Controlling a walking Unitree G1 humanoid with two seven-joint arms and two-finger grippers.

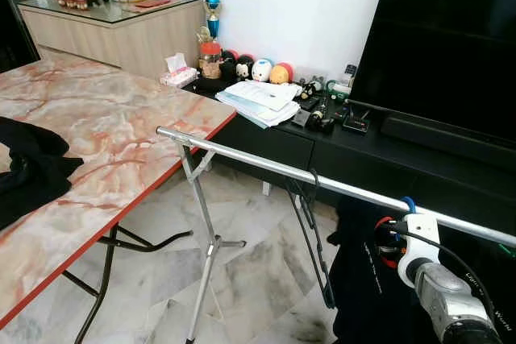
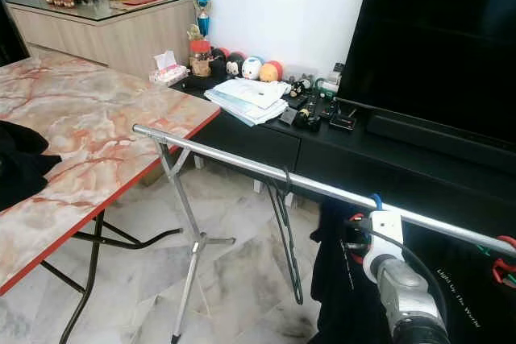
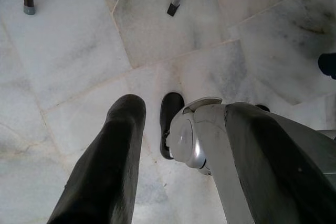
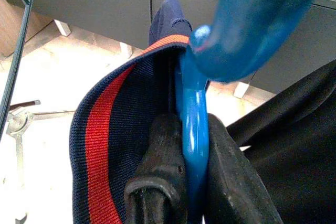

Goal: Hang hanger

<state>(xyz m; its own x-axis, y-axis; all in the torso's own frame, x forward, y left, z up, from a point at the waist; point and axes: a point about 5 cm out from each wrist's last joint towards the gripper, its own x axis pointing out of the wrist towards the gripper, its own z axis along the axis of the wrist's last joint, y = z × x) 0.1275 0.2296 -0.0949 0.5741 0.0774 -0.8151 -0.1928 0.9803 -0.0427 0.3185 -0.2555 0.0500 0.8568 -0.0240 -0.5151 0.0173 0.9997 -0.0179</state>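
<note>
A: Gripping what, at that point?

B: Clamped tight on the blue hanger [image 4: 193, 114]. Right gripper [image 4: 191, 129], fingers either side of the neck, just under the hook. Carried a navy shirt [image 4: 105, 129] with a red stripe at the collar.

A: Where along the rail?

B: Sat toward the right end of the rail [image 1: 258, 164], with the hook tip peeping above the bar.

A: Reached which step?

B: Looked like the last one: hook over or nearly over, grip not yet let go. Couldn't tell whether fully seated.

A: Called for what next?

B: Judged so: lower a little to rest the hook on the bar, then spread the fingers and back straight out toward the near side.

A: Had room to move?

B: Tight on the far side, with the cabinet [image 1: 266, 144] edge close behind the rail. Flanked by a bare black hanger [image 1: 310, 231] nearby on the left and black clothes [image 1: 363, 279] just beside. Open floor [image 1: 258, 279] on the near side. Well apart, by the rail's left end: the table [image 1: 121, 118] corner.

A: Left gripper?

B: Hung idle over the floor [image 3: 173, 145], fingers spread, holding nothing.
</note>
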